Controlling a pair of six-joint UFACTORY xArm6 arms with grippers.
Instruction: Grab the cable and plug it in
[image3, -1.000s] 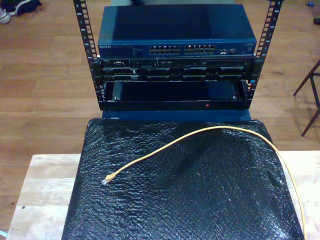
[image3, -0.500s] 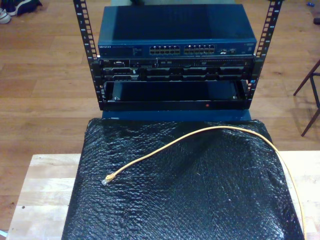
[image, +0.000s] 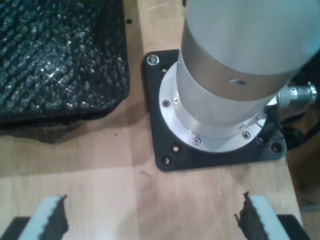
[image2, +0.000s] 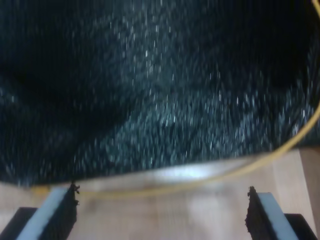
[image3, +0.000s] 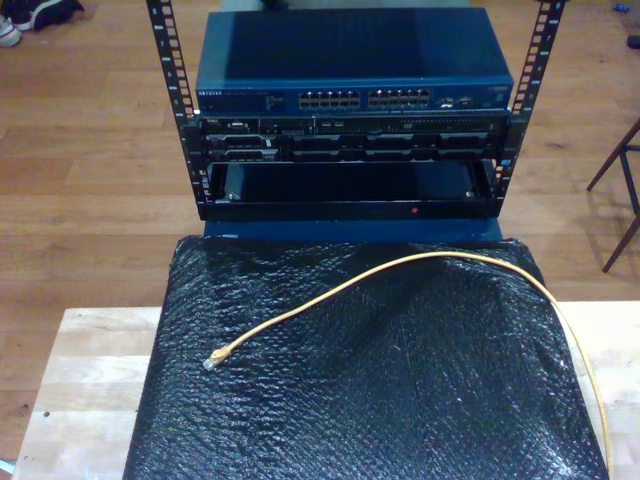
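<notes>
1. Wood-plank floor; pale wooden counter (image3: 85, 370) in the foreground, draped across its middle with a black bubble-textured mat (image3: 400, 400), likely to cushion and show up thin parts.
2. Beyond the counter's far edge, an equipment rack (image3: 350, 150); blue network switch (image3: 350, 60) on top, its row of ports (image3: 365, 99) facing the counter, so a plug can go straight in.
3. A round silver arm base (image: 235, 75) on a black plate, bolted to the counter beside the mat's corner.
4. The cable (image3: 400, 265): yellow-orange, arcing over the mat from the counter's edge at the exterior view's right; clear connector (image3: 213, 361) lying loose towards the mat's other side, untouched.
5. My first tool (image: 150, 220): pads wide apart, empty, over bare counter.
6. My second tool (image2: 160, 210): likewise spread, empty, with a run of cable on the counter just past its tips. Grab not yet begun.
</notes>
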